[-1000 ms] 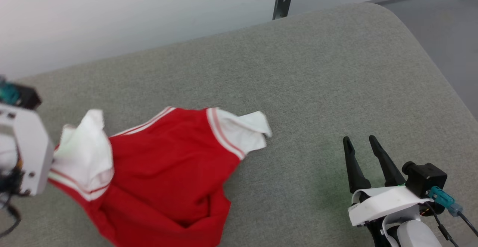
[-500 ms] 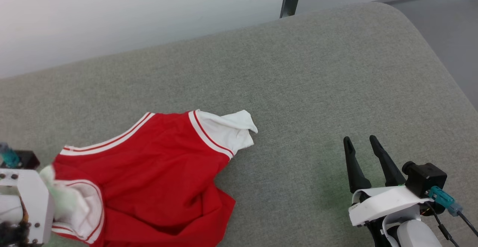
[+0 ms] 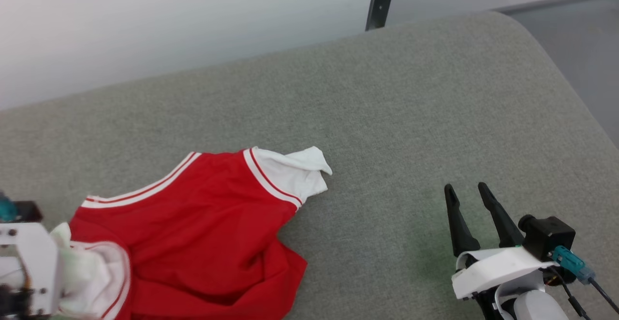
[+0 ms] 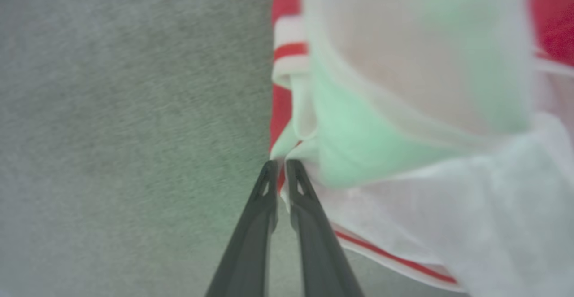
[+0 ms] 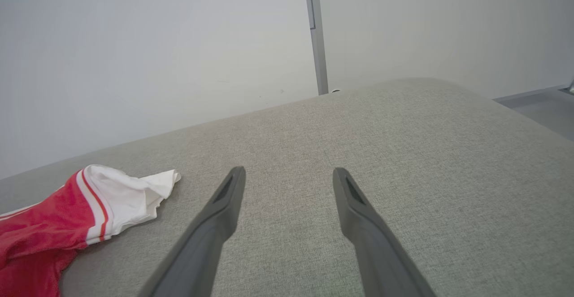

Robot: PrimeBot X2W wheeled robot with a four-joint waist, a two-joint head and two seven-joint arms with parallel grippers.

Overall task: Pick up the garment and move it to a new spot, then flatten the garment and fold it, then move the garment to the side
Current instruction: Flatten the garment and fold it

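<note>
My left gripper (image 4: 279,164) is all but pressed together. Only a sliver of gap shows at the tips, and in it sits the striped edge of the near sleeve (image 4: 403,225). I judge that I have the cloth pinched, though thinly. A pinch at the seam makes sense, since the trim is firmer than the loose red body and gives me a corner to steer by.

The garment (image 3: 193,233) lies on the grey cushion (image 3: 411,107), down at about 8 o'clock in my head view. It is rumpled rather than flat. Its red body is bunched and doubled under toward 6 o'clock, and its far sleeve (image 3: 290,175) is crumpled and pointing to 2 o'clock. The near sleeve is heaped against my left wrist at the picture's edge.

My right gripper (image 3: 466,189) waits at 4 o'clock, well apart from the cloth, with its jaws spread wide and nothing between them. I judge it is parked there to keep clear while one arm does the moving, and to be ready for the far sleeve. Spreading the cloth flat will need both corners pulled apart, so that sleeve is probably its first target.

The main risk is that the folded-under hem — hidden beneath the red — stays trapped when I pull.
</note>
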